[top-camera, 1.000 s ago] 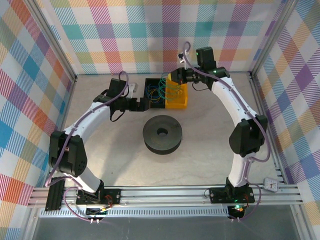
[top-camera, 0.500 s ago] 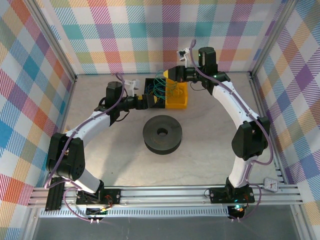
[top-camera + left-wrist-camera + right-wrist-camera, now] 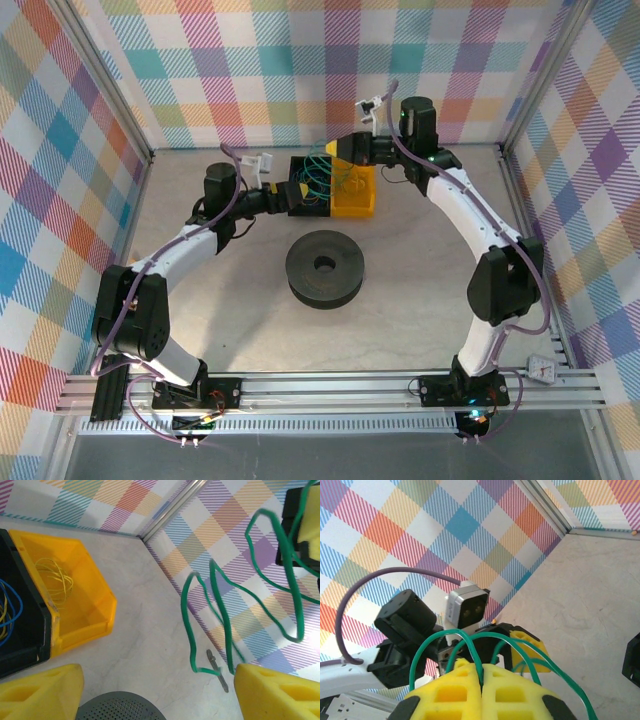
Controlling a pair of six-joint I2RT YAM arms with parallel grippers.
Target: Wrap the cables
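The cables (image 3: pixel 320 178) are thread-thin wires. One green cable (image 3: pixel 490 634) rises in springy arcs from between the right gripper (image 3: pixel 482 680) pads. Its yellow foam jaws are pressed flat together on the strand, so they are grasping it. From the left wrist view the same green wire (image 3: pixel 187 622) hangs in loose, kinked loops in the gap ahead of the left gripper (image 3: pixel 159 690). It lies nearer that gripper's right pad (image 3: pixel 277 690) than its left pad, and touches neither as far as can be seen. Those jaws stand wide apart, released, with nothing held.

More wires lie off to the left of the open jaws. There is a small yellow coil (image 3: pixel 55 580) in the yellow bin (image 3: pixel 80 615), and blue and yellow strands (image 3: pixel 10 605) in the black bin (image 3: pixel 25 640) touching it.

The table (image 3: pixel 420 290) is pale and marbled grey. It is walled by pastel plaid panels (image 3: pixel 300 70) in an aluminium frame.

From above, the right gripper (image 3: pixel 335 148) sits over the bins' far edge and the left gripper (image 3: pixel 300 193) faces it across them. A black spool (image 3: pixel 325 268) lies flat, close by on the near side. The right wrist view adds the left arm's camera block (image 3: pixel 467 607), just beyond its own pads.
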